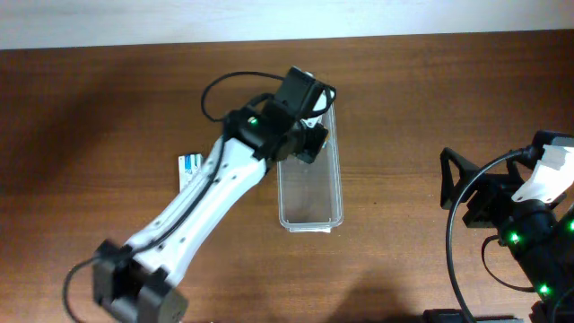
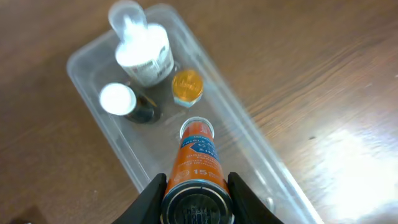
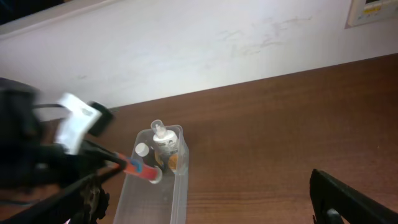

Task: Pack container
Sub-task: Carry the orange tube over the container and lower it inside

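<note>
The long, narrow container (image 1: pixel 310 193) of clear plastic, round-cornered and rimmed, lies at the centre of the overhead frame on the brown wooden table (image 1: pixel 404 90). Its long axis runs from the top of that frame to the bottom. At the upper end of it stand three small things close together: a white bottle (image 2: pixel 144 55) with a clear cap, a dark vial (image 2: pixel 121 102) with a white cap, and a little round amber piece (image 2: pixel 187 86). The lower half is bare.

The left gripper (image 2: pixel 196 200) hangs directly over the bin, its fingers pressed onto the base of a cylindrical orange tube (image 2: pixel 198 155) with a blue label. In the left wrist view the tube's capped end points up the frame towards the three bottles and sits above the bin's floor — within the walls, not over the rim. In that view the tube's axis looks well off the bin's diagonal run, so a turn would probably lay it along the bare stretch.

The right gripper (image 1: pixel 450 179) stands spread wide and empty at the right edge of the overhead frame, well apart from the bin — the left arm is plainly the nearer. A small blue-and-white packet (image 1: pixel 188 164) lies on the table left of the bin.
</note>
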You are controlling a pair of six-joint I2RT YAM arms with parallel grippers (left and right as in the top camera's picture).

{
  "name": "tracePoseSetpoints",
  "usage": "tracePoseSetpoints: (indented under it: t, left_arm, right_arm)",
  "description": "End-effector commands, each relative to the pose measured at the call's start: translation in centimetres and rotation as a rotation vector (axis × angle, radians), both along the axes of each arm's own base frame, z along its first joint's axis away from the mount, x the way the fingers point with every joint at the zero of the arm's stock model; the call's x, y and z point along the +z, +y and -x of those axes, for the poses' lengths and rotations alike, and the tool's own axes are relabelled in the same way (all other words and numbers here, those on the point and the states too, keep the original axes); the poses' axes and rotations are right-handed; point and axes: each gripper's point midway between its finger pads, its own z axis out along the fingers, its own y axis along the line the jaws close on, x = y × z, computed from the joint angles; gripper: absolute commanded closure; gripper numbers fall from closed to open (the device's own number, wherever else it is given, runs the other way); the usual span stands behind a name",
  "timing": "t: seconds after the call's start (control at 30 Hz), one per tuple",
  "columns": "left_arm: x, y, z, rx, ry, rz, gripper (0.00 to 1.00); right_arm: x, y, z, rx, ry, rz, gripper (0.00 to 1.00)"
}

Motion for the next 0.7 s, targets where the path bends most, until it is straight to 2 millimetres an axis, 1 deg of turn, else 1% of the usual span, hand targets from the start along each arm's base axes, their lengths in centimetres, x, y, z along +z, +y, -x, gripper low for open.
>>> tracePoseSetpoints:
  t: [0.0, 0.07, 0.2, 0.3, 0.47, 0.67]
  left_arm:
    - [-0.5, -0.5, -1.1, -0.069, -0.046, -0.043, 0.75]
    - [-1.2, -0.8, -1.5, -0.114, -0.063, -0.072, 0.75]
    - [-2.0, -0.4, -2.4, -0.103, -0.086, -0.121, 0.75]
    - [-2.7, -0.6, -2.8, -0.132, -0.091, -0.14, 0.75]
    - [-3.1, -1.1, -3.3, -0.189, -0.121, -0.162, 0.75]
    - [-3.6, -1.3, -3.6, -0.196, -0.122, -0.167, 0.75]
  right_arm:
    - [0.4, 0.0, 0.0, 0.007, -0.012, 0.006, 0.02]
    - [0.4, 0.0, 0.0, 0.007, -0.012, 0.006, 0.02]
    - [0.4, 0.0, 0.0, 0.007, -0.012, 0.006, 0.02]
    - [0.4, 0.0, 0.0, 0.007, -0.012, 0.006, 0.02]
    - [0.4, 0.0, 0.0, 0.007, -0.012, 0.006, 0.02]
    - [0.4, 0.0, 0.0, 0.007, -0.012, 0.006, 0.02]
